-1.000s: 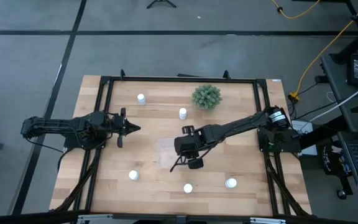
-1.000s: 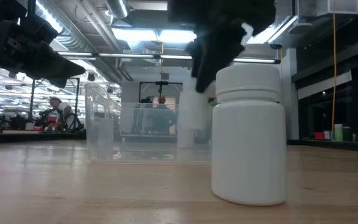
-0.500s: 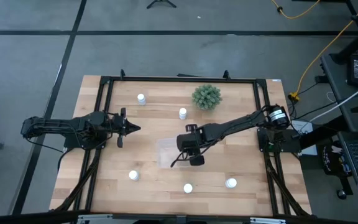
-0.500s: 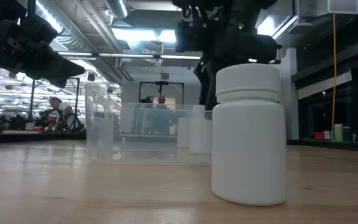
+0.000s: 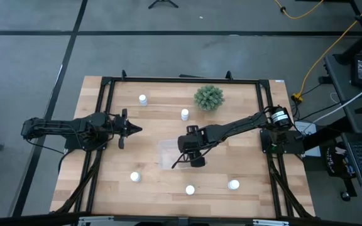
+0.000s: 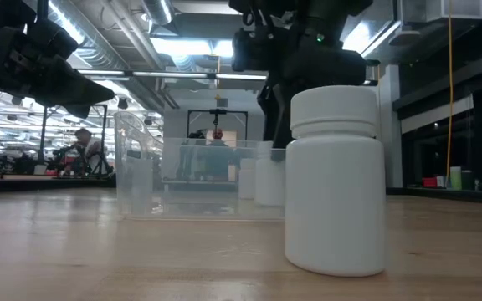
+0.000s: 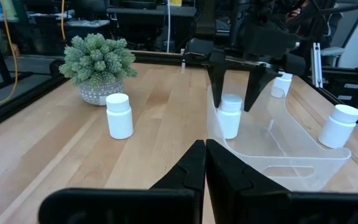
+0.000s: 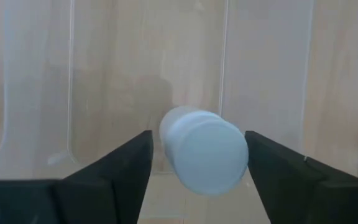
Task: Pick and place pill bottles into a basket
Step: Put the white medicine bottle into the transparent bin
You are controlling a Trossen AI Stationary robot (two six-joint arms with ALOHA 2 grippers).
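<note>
- The right gripper [image 5: 182,150] hangs over the basket [image 5: 169,154] near the table's [image 5: 231,163] middle, its jaws spread apart and gripping nothing.
- In the right wrist view a bottle [image 8: 202,148] stands upright between the fingers [image 8: 122,167], with a gap on each side, on the basket floor.
- The left wrist view shows that same bottle [image 7: 230,116] inside the basket [image 7: 303,163], between the right gripper's [image 7: 235,87] open fingers, close to the wall.
- The left gripper [image 5: 132,130] waits over the table's left side, well apart from the basket; its jaws are pressed together and empty [image 7: 204,163].
- Five bottles stand loose on the table: one near the far left corner [image 5: 142,100], one just beside the plant [image 5: 185,114], and three along the near edge [image 5: 135,177], [image 5: 190,189], [image 5: 233,184].
- The plant [image 5: 208,97] sits near the far edge, apart from the basket.
- In the low view a near-edge bottle [image 6: 335,180] looms in front, with the basket [image 6: 141,180] behind it and the right gripper [image 6: 295,58] above.
</note>
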